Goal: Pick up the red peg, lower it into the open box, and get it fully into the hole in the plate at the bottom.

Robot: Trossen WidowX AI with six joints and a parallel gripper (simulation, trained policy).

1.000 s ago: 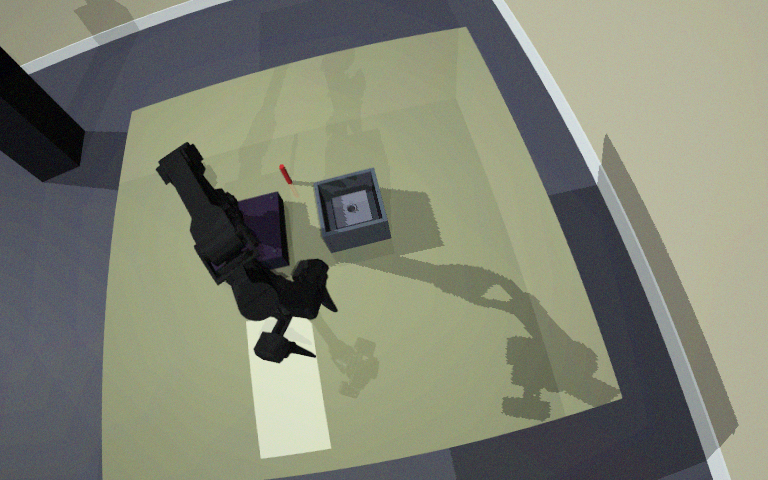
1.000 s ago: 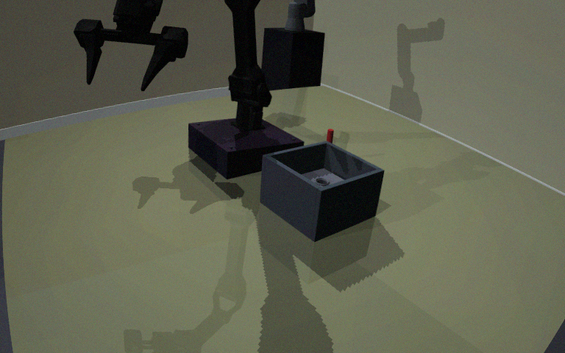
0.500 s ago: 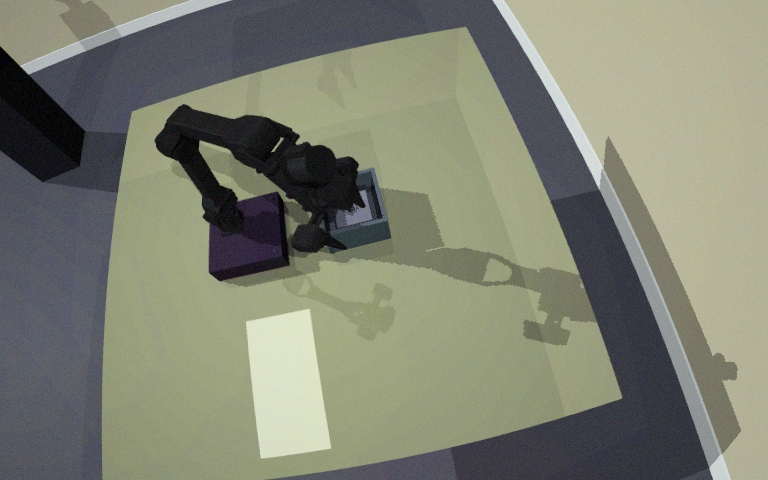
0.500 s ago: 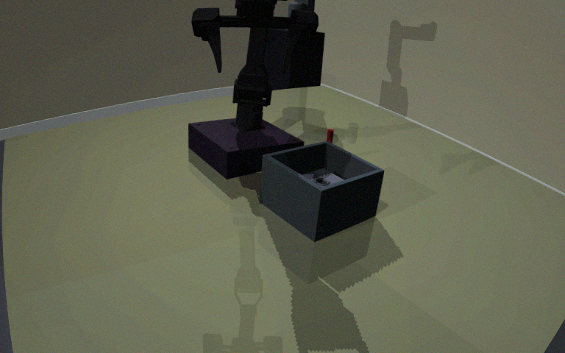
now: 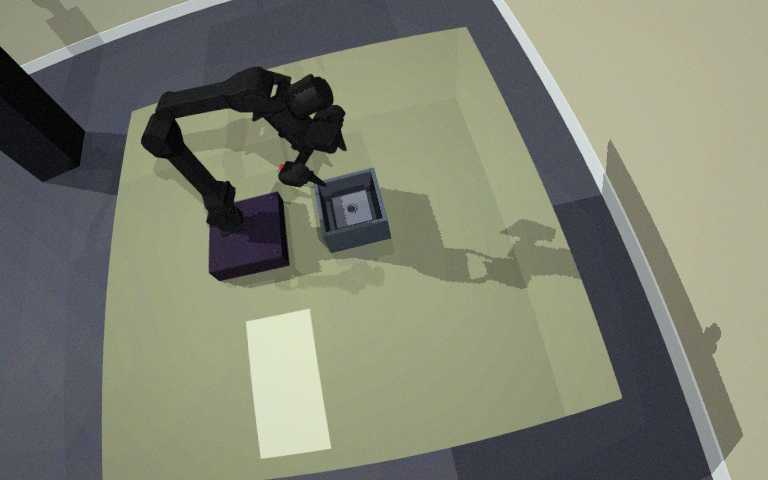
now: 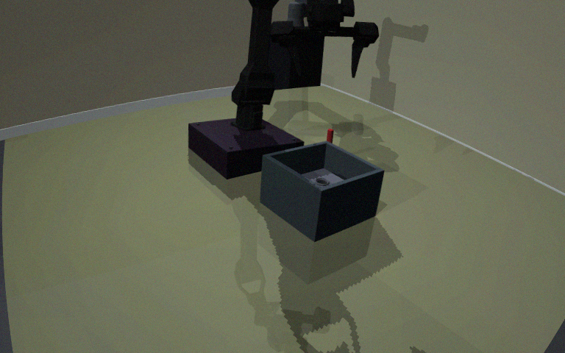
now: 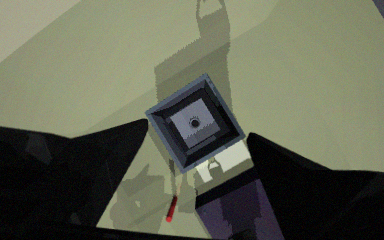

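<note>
the gripper (image 5: 322,159) (image 6: 324,70) (image 7: 198,130) is held wide, with nothing gripped between its fingers. they are matt black and wedge-shaped, tapered to narrow tips, and are joined across a straight bar. the gripper is carried high above the bench (image 5: 430,362) (image 6: 104,216) (image 7: 300,90), and in the wrist view the box is framed between the two tips.

the peg (image 5: 281,166) (image 6: 329,135) (image 7: 171,209), a slim red cylinder, is seen outside the box, near one of its corners. it is stood upright on the bench, though its foot is hidden behind the box in the exterior view. from the top, most of it is covered by a finger and only a red spot is shown.

the box (image 5: 360,240) (image 6: 289,191) (image 7: 163,143) is square, open at the top and blue-grey, with flat, smooth walls and crisp edges. at its bottom a pale grey square plate (image 5: 365,198) (image 6: 333,178) (image 7: 202,109) is laid, and a round hole with a darker rim is seen at its middle. the hole is left unfilled.

beside the box, apart from it, a dark purple block (image 5: 254,251) (image 6: 208,143) (image 7: 217,210) is set, flat-topped and dotted with small screws; the black arm (image 5: 198,101) (image 6: 260,49) is mounted on it. a glossy finish is given to the yellow-green bench, by which the box is faintly mirrored, and jagged-edged shadows are spread across it.

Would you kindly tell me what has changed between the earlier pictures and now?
The open gripper has swung across in the top view, from below the purple base to above it, near the red peg. Nothing was grasped. Peg and box stayed put.
</note>
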